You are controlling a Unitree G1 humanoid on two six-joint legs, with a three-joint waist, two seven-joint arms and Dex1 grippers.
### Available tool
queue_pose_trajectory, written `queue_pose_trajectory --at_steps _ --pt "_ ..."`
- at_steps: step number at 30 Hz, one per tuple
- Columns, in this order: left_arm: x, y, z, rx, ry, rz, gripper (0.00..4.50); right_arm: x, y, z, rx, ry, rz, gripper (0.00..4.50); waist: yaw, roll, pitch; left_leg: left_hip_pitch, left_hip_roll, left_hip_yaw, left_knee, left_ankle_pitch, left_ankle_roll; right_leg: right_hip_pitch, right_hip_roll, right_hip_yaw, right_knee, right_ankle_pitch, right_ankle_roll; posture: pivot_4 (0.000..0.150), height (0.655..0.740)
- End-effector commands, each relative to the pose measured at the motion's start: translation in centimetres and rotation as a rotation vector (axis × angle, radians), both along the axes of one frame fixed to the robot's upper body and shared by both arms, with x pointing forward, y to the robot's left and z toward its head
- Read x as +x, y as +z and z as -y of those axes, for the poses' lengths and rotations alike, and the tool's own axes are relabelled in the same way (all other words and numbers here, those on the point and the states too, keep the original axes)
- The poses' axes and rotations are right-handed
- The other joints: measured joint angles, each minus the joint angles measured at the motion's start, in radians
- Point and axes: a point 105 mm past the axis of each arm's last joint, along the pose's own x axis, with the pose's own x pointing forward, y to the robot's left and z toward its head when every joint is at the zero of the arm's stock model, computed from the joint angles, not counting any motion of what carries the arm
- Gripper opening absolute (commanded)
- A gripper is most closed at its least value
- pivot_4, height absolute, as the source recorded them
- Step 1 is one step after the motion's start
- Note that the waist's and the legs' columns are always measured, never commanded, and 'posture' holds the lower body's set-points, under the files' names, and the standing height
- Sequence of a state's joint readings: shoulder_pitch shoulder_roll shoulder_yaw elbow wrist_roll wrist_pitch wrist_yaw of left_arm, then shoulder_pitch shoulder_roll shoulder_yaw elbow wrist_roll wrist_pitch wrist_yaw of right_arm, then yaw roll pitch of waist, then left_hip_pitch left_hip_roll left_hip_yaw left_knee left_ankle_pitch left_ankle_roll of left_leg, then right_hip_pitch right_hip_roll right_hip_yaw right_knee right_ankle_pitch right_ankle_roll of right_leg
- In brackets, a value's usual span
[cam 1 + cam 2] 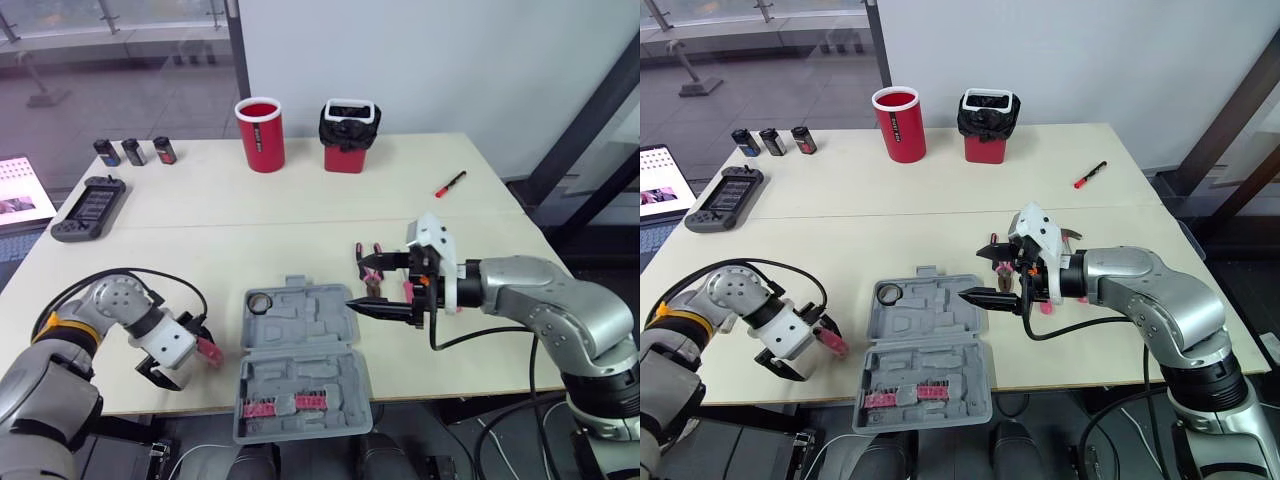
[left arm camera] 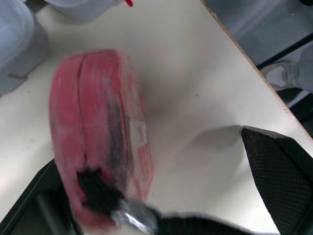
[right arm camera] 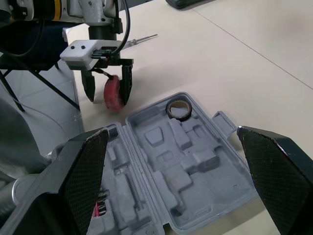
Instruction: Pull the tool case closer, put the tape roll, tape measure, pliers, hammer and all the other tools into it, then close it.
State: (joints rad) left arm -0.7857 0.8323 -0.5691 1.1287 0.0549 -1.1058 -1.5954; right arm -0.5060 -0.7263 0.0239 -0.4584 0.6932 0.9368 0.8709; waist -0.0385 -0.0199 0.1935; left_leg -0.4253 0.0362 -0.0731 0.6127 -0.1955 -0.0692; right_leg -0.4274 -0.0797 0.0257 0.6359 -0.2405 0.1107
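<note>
The grey tool case [image 1: 300, 345] lies open near the table's front edge, with the tape roll [image 1: 262, 301] in a back-left pocket and red bits [image 1: 285, 404] in the near half. Left of the case, a red tape measure [image 1: 209, 351] rests on the table. My left gripper [image 1: 185, 358] is open with its fingers on either side of the tape measure; one finger [image 2: 279, 171] stands clear of it. My right gripper [image 1: 362, 285] hovers open at the case's right edge. The red-handled pliers [image 1: 370, 258] lie just behind it.
At the back stand a red cup [image 1: 260, 133] and a red bin with a black liner [image 1: 349, 135]. A red marker [image 1: 450, 183] lies at the back right. A handheld console [image 1: 89, 208] and three small dark cans [image 1: 134, 151] sit at the far left.
</note>
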Motion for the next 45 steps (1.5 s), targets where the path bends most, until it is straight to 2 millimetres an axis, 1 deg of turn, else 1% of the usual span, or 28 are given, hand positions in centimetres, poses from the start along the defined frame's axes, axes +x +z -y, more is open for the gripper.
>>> queue_pose_trajectory --at_steps 1,2,4,6,7,9,16,19,21,24,26,28,31,34,37,38,39,41,44,45 --pt "-0.2 0.2 -1.0 0.009 0.048 -0.009 3.59 -0.2 1.2 -0.1 0.009 0.021 0.052 4.50 0.001 0.000 0.000 0.000 0.000 0.000 0.000 0.000 0.000 0.000 0.000 0.000 0.000 0.000 0.000 0.150 0.7400" --pt "-0.1 0.3 -1.1 -0.001 0.066 -0.005 3.14 -0.1 1.2 -0.2 0.010 0.024 0.051 4.50 0.001 0.000 0.000 0.000 0.000 0.000 0.000 0.000 0.000 0.000 0.000 0.000 0.000 0.000 0.000 0.150 0.7400" --pt "0.1 0.5 -1.3 -0.022 0.111 0.002 2.08 -0.1 1.2 -0.3 0.010 0.031 0.049 4.50 0.000 0.000 0.000 0.000 0.000 0.000 0.000 0.000 0.000 0.000 0.000 0.000 0.000 0.000 0.000 0.150 0.7400" --pt "0.4 0.9 -1.8 -0.074 0.206 0.016 0.95 -0.1 1.1 -0.4 0.010 0.041 0.046 4.50 -0.003 0.000 0.000 0.000 0.000 0.000 0.000 0.000 0.000 0.000 0.000 0.000 0.000 0.000 0.000 0.150 0.7400" --pt "0.5 1.1 -2.0 -0.091 0.237 0.021 0.52 -0.1 1.1 -0.5 0.010 0.044 0.046 4.50 -0.004 0.000 0.000 0.000 0.000 0.000 0.000 0.000 0.000 0.000 0.000 0.000 0.000 0.000 0.000 0.150 0.7400" --pt "0.5 1.4 -2.4 -0.118 0.287 0.029 0.49 0.0 1.1 -0.5 0.009 0.049 0.045 4.50 -0.003 0.000 0.000 0.000 0.000 0.000 0.000 0.000 0.000 0.000 0.000 0.000 0.001 0.000 0.000 0.150 0.7400" --pt "0.6 2.6 -5.0 -0.280 0.592 0.103 0.49 0.1 1.0 -1.2 0.012 0.095 0.035 4.50 -0.003 0.000 0.000 0.001 0.000 -0.001 0.000 0.000 0.000 0.000 0.000 0.000 0.003 -0.001 0.001 0.150 0.7400" --pt "0.8 2.3 -6.0 -0.280 0.692 0.185 0.49 0.5 0.8 -1.5 0.003 0.115 0.036 4.50 -0.003 0.000 0.000 0.001 0.000 -0.001 0.000 0.000 0.000 0.000 0.000 0.000 0.003 -0.001 0.001 0.150 0.7400" --pt "1.1 1.7 -5.8 -0.263 0.707 0.270 0.49 0.7 0.8 -1.7 -0.003 0.128 0.039 4.50 -0.003 0.000 0.000 0.001 0.000 -0.001 0.000 0.000 0.000 0.000 0.000 0.000 0.004 -0.001 0.002 0.150 0.7400" --pt "1.9 1.6 -5.1 -0.291 0.743 0.366 0.49 1.0 0.8 -1.9 -0.006 0.141 0.044 4.50 0.003 0.000 0.000 0.001 0.000 -0.001 0.000 0.000 0.000 0.000 0.000 0.000 0.004 -0.001 0.002 0.150 0.7400" --pt "2.3 1.5 -4.7 -0.276 0.747 0.439 0.49 1.2 0.9 -2.0 -0.006 0.146 0.047 4.50 0.007 0.000 0.000 0.001 0.000 -0.001 0.000 0.000 0.000 0.000 0.000 0.000 0.004 -0.001 0.002 0.150 0.7400" --pt "2.6 1.5 -4.6 -0.223 0.720 0.536 0.49 1.3 0.9 -2.1 -0.007 0.149 0.049 4.50 0.009 0.000 0.000 0.002 0.000 -0.001 0.000 0.000 0.000 0.000 0.000 0.000 0.005 -0.001 0.002 0.150 0.7400" --pt "2.7 1.6 -4.5 -0.109 0.604 0.693 0.49 1.4 0.8 -2.1 -0.009 0.150 0.051 4.50 0.017 0.000 0.000 0.002 0.000 -0.001 0.000 0.000 0.000 0.000 0.000 0.000 0.005 -0.001 0.002 0.150 0.7400" --pt "2.1 0.7 -4.1 -0.031 0.511 0.755 0.49 1.5 0.8 -2.1 -0.010 0.152 0.053 4.50 0.018 0.000 0.000 0.003 0.000 -0.001 0.000 0.000 0.000 0.000 0.000 0.000 0.006 -0.001 0.002 0.150 0.7400" --pt "1.6 0.7 -4.2 0.003 0.468 0.790 0.49 1.5 0.8 -2.1 -0.010 0.153 0.055 4.50 0.018 0.001 0.000 0.003 0.000 0.000 0.000 0.000 0.000 0.000 0.000 0.000 0.006 -0.001 0.002 0.150 0.7400" --pt "1.5 1.0 -4.3 0.001 0.462 0.805 1.55 1.5 0.8 -2.1 -0.011 0.154 0.055 4.50 0.018 0.001 0.000 0.003 0.000 0.000 0.000 0.000 0.000 0.000 0.000 0.000 0.006 -0.001 0.002 0.150 0.7400" --pt "1.4 1.2 -4.3 -0.009 0.463 0.812 1.92 1.6 0.8 -2.1 -0.012 0.154 0.056 4.50 0.018 0.001 0.000 0.003 0.000 0.000 0.000 0.000 0.000 0.000 0.000 0.000 0.006 -0.001 0.002 0.150 0.7400" --pt "1.1 1.6 -4.2 -0.038 0.474 0.809 2.91 1.6 0.8 -2.1 -0.013 0.154 0.056 4.50 0.018 0.001 0.000 0.003 0.000 0.000 0.000 0.000 0.000 0.000 0.000 0.000 0.006 -0.001 0.002 0.150 0.7400" --pt "0.1 2.8 -5.3 -0.087 0.534 0.779 4.47 1.6 0.7 -2.0 -0.016 0.156 0.053 4.50 0.013 0.001 0.000 0.004 0.000 0.000 -0.001 0.000 0.000 0.000 0.000 0.000 0.006 -0.001 0.001 0.150 0.7400" --pt "-0.5 3.4 -5.7 -0.103 0.546 0.757 4.47 1.6 0.7 -2.0 -0.020 0.158 0.049 4.50 0.011 0.001 0.000 0.004 0.000 0.000 -0.001 0.000 0.000 0.000 0.000 0.000 0.006 -0.002 0.001 0.150 0.7400"
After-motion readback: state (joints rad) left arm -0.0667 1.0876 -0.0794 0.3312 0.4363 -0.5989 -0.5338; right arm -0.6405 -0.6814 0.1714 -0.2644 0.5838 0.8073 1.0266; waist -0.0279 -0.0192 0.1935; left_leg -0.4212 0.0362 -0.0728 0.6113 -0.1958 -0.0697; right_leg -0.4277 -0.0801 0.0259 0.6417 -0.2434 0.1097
